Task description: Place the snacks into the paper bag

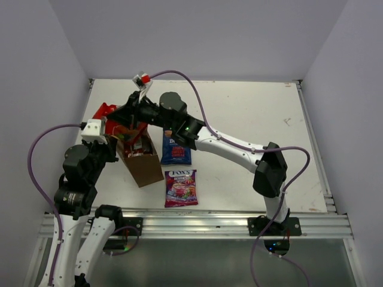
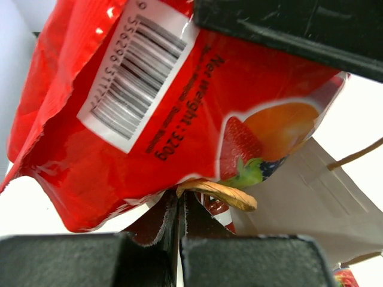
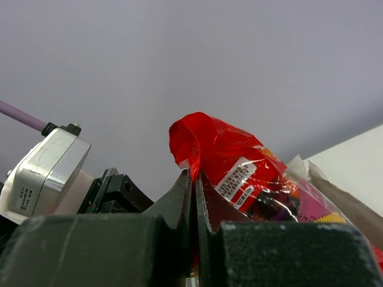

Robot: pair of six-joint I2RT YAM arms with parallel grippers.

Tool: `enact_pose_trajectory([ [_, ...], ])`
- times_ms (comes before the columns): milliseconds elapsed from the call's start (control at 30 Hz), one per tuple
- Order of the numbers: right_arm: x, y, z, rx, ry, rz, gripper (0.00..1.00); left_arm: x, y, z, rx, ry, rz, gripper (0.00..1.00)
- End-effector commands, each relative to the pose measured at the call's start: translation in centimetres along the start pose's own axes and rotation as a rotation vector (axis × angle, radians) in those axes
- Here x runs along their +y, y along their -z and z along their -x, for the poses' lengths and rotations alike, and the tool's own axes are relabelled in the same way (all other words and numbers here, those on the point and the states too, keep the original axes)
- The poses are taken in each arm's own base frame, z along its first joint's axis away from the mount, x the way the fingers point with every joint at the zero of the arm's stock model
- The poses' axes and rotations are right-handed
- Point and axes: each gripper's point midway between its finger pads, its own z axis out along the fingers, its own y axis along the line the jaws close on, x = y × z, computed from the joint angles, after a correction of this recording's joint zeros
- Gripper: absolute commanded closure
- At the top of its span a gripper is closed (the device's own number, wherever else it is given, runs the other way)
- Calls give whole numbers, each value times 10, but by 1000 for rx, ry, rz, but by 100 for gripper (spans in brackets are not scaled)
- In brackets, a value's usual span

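Observation:
The brown paper bag (image 1: 143, 167) stands upright at the front left. My left gripper (image 1: 119, 137) is shut on its tan string handle (image 2: 221, 194) at the rim. My right gripper (image 1: 135, 113) is shut on an edge of the red bag of colourful sweets (image 3: 230, 149), which hangs tilted over the paper bag's mouth; its barcode side (image 2: 119, 119) fills the left wrist view. A red-and-white packet (image 2: 220, 210) shows inside the bag. The blue Burts bag (image 1: 175, 150) and the purple Fox's bag (image 1: 181, 188) lie flat on the table, right of the paper bag.
The white table (image 1: 251, 113) is walled by grey panels on the left, back and right. The metal rail (image 1: 197, 224) with both arm bases runs along the near edge. Purple cables loop beside each arm.

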Motion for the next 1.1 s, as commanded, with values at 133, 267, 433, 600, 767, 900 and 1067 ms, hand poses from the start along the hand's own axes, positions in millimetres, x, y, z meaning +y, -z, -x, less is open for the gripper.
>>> enact_pose_trajectory([
  [133, 63, -10, 39, -156, -35, 153, 100, 8, 3, 21, -48, -5, 54, 100],
  [267, 69, -9, 33, -143, -46, 166, 100, 8, 0, 19, -35, -7, 55, 100],
  [433, 61, -5, 14, -111, -67, 130, 100, 7, 0, 18, -32, -8, 48, 100],
  [600, 46, 4, -17, -50, -83, 65, 100, 6, -1, 19, -33, -10, 42, 100],
  [767, 36, 15, -40, 10, -77, 12, 100, 6, 0, 19, -36, -10, 40, 100],
  [900, 40, 20, -28, 10, -11, -2, 82, 5, 0, 19, -36, -10, 35, 100],
  [1067, 54, 29, 1, 23, 60, -16, 1, 4, 1, 20, -41, -13, 29, 100],
])
